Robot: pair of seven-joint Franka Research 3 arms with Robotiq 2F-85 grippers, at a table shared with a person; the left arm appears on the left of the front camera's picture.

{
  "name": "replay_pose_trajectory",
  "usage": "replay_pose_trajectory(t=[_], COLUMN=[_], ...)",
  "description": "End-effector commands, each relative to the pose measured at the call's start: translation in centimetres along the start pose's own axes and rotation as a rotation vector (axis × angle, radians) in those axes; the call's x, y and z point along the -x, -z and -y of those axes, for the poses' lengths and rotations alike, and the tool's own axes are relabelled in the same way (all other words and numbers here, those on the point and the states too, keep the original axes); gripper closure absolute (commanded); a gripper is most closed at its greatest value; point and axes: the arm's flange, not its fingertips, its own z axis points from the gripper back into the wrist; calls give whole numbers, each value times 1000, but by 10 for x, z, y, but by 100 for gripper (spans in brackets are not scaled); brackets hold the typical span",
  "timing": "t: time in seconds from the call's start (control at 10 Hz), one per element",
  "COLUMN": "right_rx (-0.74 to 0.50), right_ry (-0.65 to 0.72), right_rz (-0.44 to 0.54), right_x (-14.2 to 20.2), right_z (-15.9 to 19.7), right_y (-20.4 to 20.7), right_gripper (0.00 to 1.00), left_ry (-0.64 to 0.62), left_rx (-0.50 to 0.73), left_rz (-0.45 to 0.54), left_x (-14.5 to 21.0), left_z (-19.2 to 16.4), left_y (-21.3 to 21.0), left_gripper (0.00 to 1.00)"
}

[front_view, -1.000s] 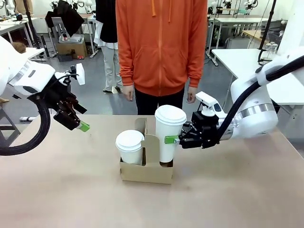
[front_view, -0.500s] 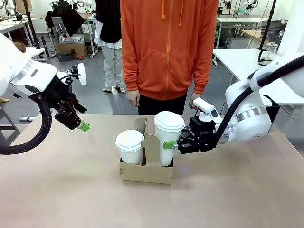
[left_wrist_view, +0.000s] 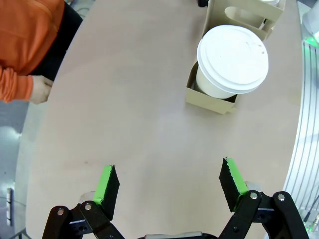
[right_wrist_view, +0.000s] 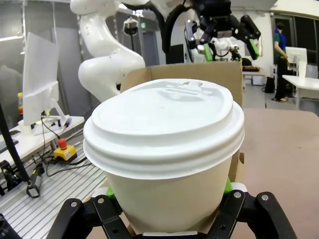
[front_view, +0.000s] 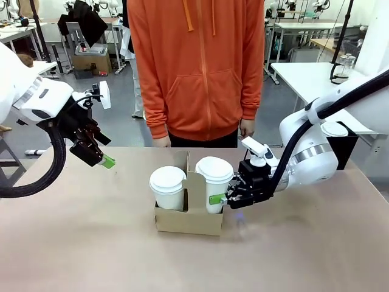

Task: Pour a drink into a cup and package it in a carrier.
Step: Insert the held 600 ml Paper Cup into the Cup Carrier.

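Observation:
A white cup (front_view: 214, 177) wears a white lid and stands in the right pocket of the brown cardboard carrier (front_view: 188, 222). My right gripper (front_view: 217, 199) is shut on the cup's side just above the pocket rim. In the right wrist view the cup (right_wrist_view: 167, 149) sits between my right gripper's (right_wrist_view: 169, 196) fingers, with the carrier's handle panel (right_wrist_view: 230, 74) behind it. The drink is hidden under the lid. My left gripper (front_view: 104, 159) hangs open over the table's left side; the left wrist view shows this gripper (left_wrist_view: 169, 174) holding nothing.
Another lidded white cup (front_view: 167, 185) fills the carrier's left pocket and also appears as the nearer cup (left_wrist_view: 232, 59) from above. A person in an orange hoodie (front_view: 194, 67) stands at the far edge with a hand (front_view: 161, 141) near the table.
My right gripper has lowered the cup down into the carrier's right pocket. The person has stepped to the left. The left arm has stayed put.

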Motion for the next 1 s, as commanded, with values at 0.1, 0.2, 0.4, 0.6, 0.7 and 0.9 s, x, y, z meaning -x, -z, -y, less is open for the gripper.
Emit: replay_pose_trajectory(t=[0.1,0.2,0.4,0.6,0.7,0.9], right_rx=[-32,-38,-44,-51,-61,-41], right_ry=[-31,-31,-18,-9,-22,-32], right_rz=[-54,-53,-60,-67,-72,-86], right_x=[8,10,14,15,12,3], right_z=[12,13,16,17,18,12], right_y=[-2,-3,-4,-5,-9,-17], right_gripper=[20,20,20,20,0,0], left_ry=[-17,-17,-17,-17,-17,-17], left_rx=[8,8,8,8,8,8], left_rz=[8,8,8,8,8,8], left_x=[-2,-2,-2,-2,-2,-2], left_z=[0,0,0,0,0,0], left_y=[0,0,0,0,0,0], left_gripper=[0,0,0,0,0,0])
